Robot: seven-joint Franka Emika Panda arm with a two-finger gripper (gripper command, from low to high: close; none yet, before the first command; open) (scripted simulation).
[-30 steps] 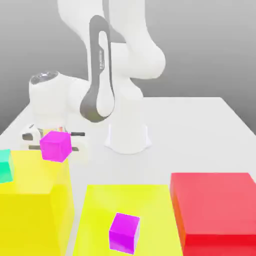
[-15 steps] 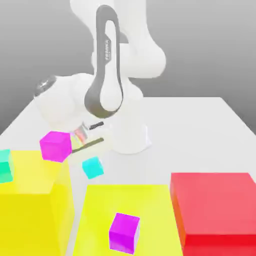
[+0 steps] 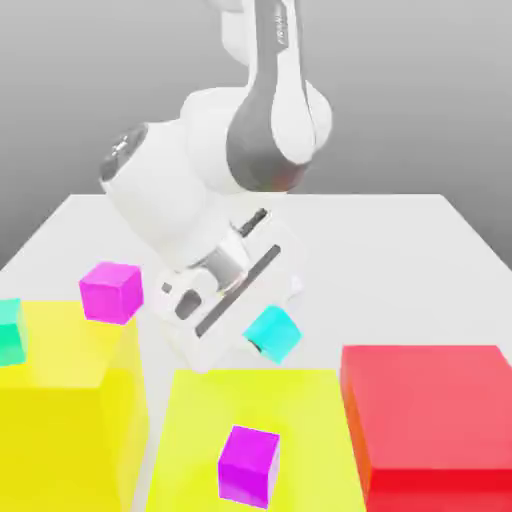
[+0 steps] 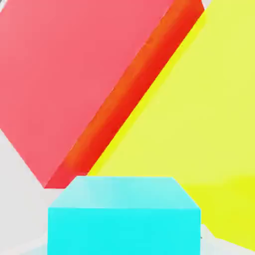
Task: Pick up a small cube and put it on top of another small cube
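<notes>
A: Swung toward the exterior view's right since a second ago, away from the magenta cube [image 3: 110,292] on the tall yellow block [image 3: 60,410]. Now hanging with the gripper [image 3: 256,339] over the far edge of the flat yellow slab [image 3: 310,400].

B: Holding anything?

A: Clamped shut on the cyan cube [image 3: 275,333], gripping it by its sides. Lifted clear of the table [image 3: 400,250], touching nothing else.

B: Which way from there to a landing spot?

A: Down and toward the camera, slightly to the exterior view's left, to a second magenta cube [image 3: 248,465] on the slab. Nearer than the one on the tall block, so probably the target. Cannot say for sure from here.

B: Any long axis to mind?

A: None, being equal on all sides. Tilted in the grip at present, though, along with the slanted hand. Likely needs levelling before being set down.

B: And the surface?

A: Small and flat, seemingly no bigger than the carried cube's own face. Little margin. Easy to topple with an off-centre release.

B: Room around it?

A: Open above that magenta cube. Bounded on the exterior view's right by a low red block [image 3: 430,410] just beside the slab, visible past the cyan cube in the hand view. Nothing to fear from the sea-green cube [image 3: 8,332], well apart by the tall block at the left edge.
</notes>
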